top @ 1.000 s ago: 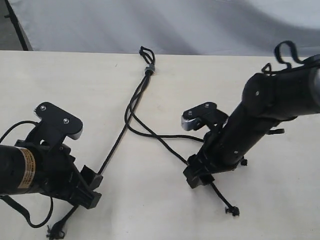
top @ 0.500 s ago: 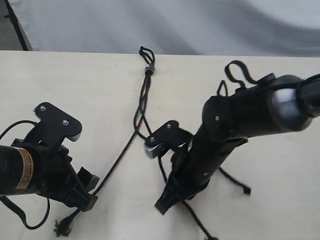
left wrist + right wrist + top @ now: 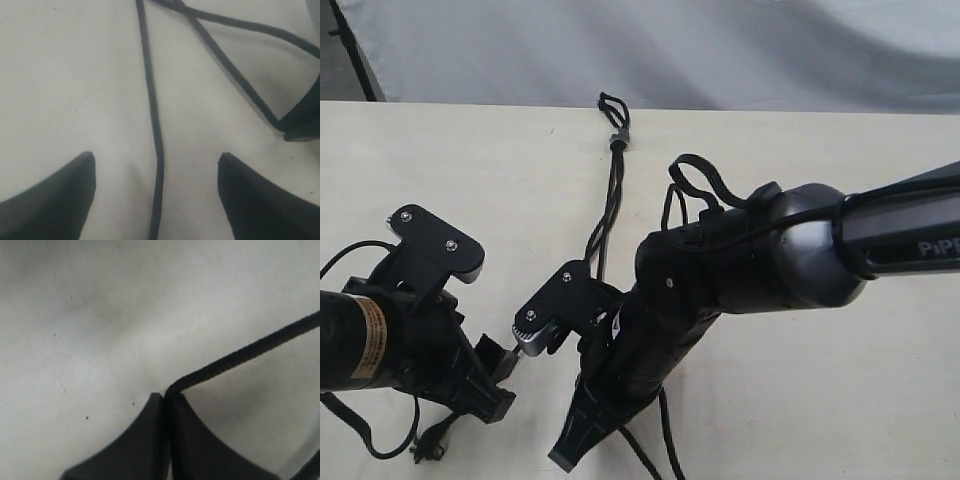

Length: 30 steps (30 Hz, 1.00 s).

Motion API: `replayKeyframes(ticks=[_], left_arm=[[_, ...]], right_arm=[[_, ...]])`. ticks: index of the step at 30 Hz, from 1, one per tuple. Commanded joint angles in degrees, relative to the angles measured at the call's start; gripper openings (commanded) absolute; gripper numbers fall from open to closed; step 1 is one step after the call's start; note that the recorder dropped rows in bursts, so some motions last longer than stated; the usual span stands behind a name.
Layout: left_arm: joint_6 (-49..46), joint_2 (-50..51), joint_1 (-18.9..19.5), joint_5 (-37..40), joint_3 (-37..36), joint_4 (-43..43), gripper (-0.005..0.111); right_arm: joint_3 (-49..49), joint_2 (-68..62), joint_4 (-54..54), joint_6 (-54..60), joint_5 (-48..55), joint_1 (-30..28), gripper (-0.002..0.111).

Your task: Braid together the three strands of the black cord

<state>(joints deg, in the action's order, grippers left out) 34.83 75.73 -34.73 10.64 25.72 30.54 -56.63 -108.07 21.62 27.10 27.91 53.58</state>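
Your right gripper clamps one strand by the near edge of the bench. Your left gripper gapes wide over another strand, holding nothing. The black cord has its loop at the far edge, with open bench on either side.
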Motion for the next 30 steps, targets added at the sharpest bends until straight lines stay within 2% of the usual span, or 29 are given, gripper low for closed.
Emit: replayKeyframes(ticks=[1, 5, 7, 10, 18, 30], left_arm=[[-0.16, -0.47, -0.25, 0.23, -0.01, 0.15, 0.066], [-0.16, -0.47, -0.25, 0.34, -0.01, 0.14, 0.066], [-0.16, -0.47, -0.25, 1.10, -0.01, 0.14, 0.066], [-0.16, -0.47, -0.07, 3.92, -0.01, 0.14, 0.066], [0.23, -0.47, 5.51, 4.66, -0.01, 0.14, 0.066], [-0.17, -0.47, 6.19, 3.93, -0.01, 0.14, 0.066]], right_arm=[[0.25, -0.16, 0.98, -1.71, 4.46, 1.03, 0.010], [-0.87, 0.07, 0.55, -2.23, 5.37, 1.03, 0.045], [-2.00, 1.06, -0.12, -2.23, 6.56, 0.50, 0.058], [-2.37, 4.08, -3.22, -2.23, 6.70, -1.23, 0.070], [-2.25, 7.55, -4.39, -2.33, 6.45, -10.08, 0.071], [-1.24, 5.11, -9.62, -2.11, 5.30, -10.48, 0.071]])
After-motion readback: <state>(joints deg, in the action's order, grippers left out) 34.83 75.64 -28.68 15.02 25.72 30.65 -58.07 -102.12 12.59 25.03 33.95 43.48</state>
